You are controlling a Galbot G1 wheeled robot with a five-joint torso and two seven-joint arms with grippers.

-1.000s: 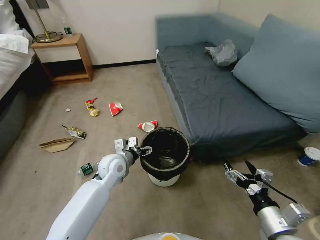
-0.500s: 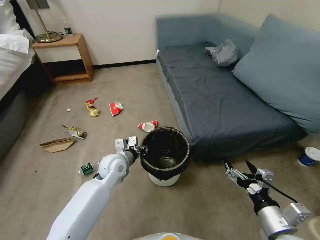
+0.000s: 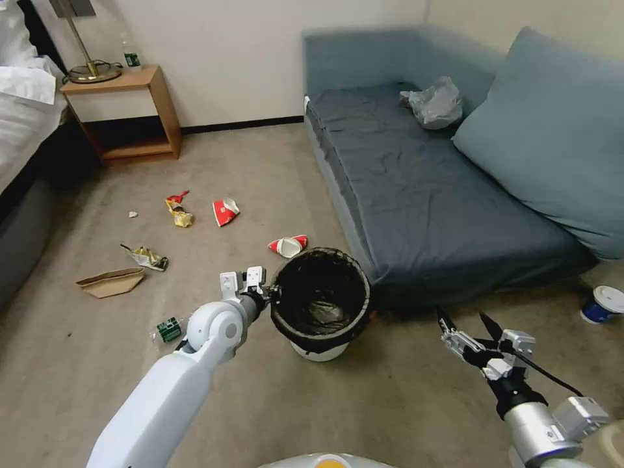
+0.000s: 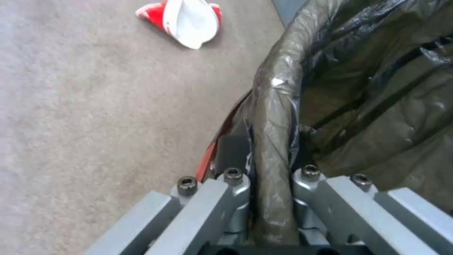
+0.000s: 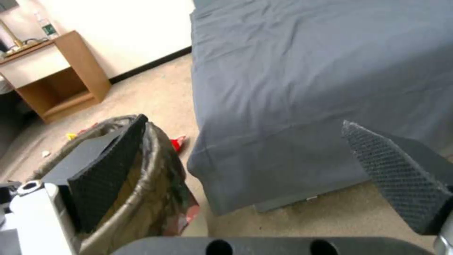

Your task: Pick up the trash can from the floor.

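The left gripper [image 3: 270, 296] pinches the trash can [image 3: 320, 303] rim beside the sofa [image 3: 416, 188]; likely light (liner slippery). The right gripper [image 3: 469, 330] hangs spread nearby.

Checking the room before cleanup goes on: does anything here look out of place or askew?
Yes. Litter is scattered on the floor: crushed red-and-white cups, wrappers and a flattened brown bag. A crumpled plastic bag sits on the sofa. The left gripper clamps the trash can rim; the right gripper hangs open.
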